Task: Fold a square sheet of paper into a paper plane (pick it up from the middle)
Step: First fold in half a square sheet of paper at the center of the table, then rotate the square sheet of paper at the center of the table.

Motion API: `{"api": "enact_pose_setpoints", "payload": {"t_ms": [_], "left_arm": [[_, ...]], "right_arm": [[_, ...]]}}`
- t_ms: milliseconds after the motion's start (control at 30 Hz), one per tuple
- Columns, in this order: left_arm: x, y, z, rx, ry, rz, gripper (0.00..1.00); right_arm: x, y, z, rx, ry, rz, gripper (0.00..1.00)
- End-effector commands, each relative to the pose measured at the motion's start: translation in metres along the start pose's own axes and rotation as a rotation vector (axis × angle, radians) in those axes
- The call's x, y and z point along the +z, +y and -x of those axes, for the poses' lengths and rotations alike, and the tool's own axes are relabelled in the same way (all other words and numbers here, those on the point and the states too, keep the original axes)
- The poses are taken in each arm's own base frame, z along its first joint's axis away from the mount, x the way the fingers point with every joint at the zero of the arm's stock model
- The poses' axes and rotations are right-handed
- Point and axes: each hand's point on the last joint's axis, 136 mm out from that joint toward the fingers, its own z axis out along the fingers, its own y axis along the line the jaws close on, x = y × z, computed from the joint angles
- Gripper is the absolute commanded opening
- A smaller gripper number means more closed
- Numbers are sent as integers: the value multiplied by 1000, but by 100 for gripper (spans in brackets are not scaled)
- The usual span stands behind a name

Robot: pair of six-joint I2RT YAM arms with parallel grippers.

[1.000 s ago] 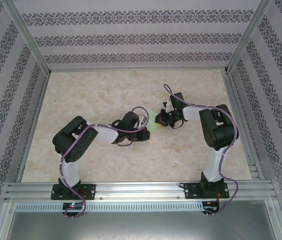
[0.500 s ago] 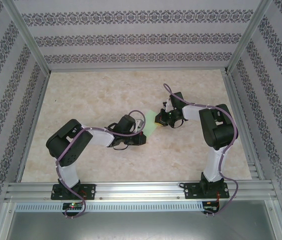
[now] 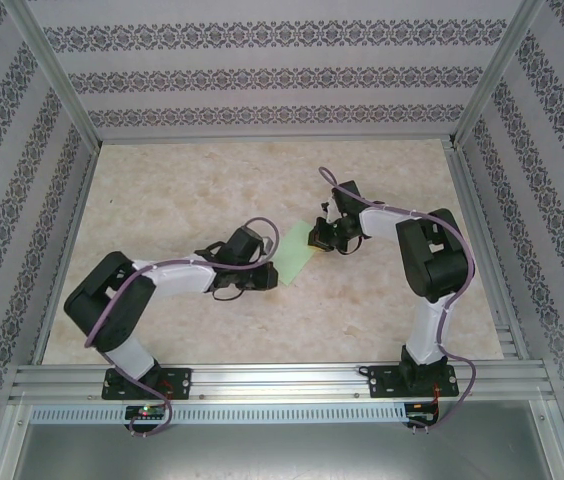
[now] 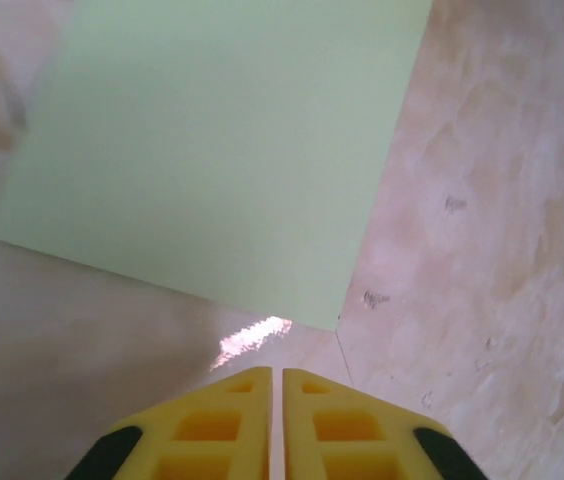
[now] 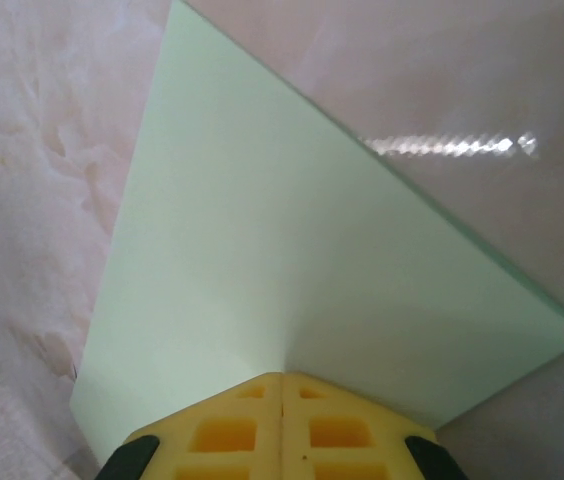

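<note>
Pinching the square sheet of paper is the right hand.

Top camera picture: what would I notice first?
The thin pale-green square sheet of paper lies in the middle of the marbled beige table, bright against it. The right arm's yellow fingers are shut on it; the left arm's yellow fingers are shut too, just short of its corner.

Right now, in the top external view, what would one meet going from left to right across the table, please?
left gripper → square sheet of paper → right gripper, shut on the sheet's right edge.
</note>
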Motion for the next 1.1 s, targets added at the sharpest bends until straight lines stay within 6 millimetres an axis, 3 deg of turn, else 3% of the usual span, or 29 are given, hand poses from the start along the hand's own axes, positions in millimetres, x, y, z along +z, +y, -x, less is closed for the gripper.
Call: {"api": "enact_pose_setpoints", "payload": {"t_ms": [0, 133, 233, 300, 467, 733, 967, 1067], "left_arm": [[-31, 17, 37, -50, -143, 116, 22], [-50, 41, 52, -122, -225, 196, 38], [-59, 51, 58, -150, -262, 230, 47], [-61, 55, 59, -165, -271, 246, 52], [-64, 66, 58, -195, -281, 267, 63], [-60, 62, 57, -207, -275, 210, 82], [-55, 62, 51, -234, -255, 160, 100], [-51, 56, 46, -242, -230, 112, 100]], "right_arm": [[-24, 27, 15, -105, -98, -54, 8], [-30, 33, 16, -131, -160, -179, 27], [-30, 20, 18, -102, -203, -316, 40], [-27, 12, 20, -76, -210, -367, 44], [-9, 6, 20, -70, -174, -415, 48], [21, 18, 14, -161, -84, -383, 48], [55, 48, -8, -293, 41, -199, 48], [57, 67, -9, -325, 54, -101, 47]]}}
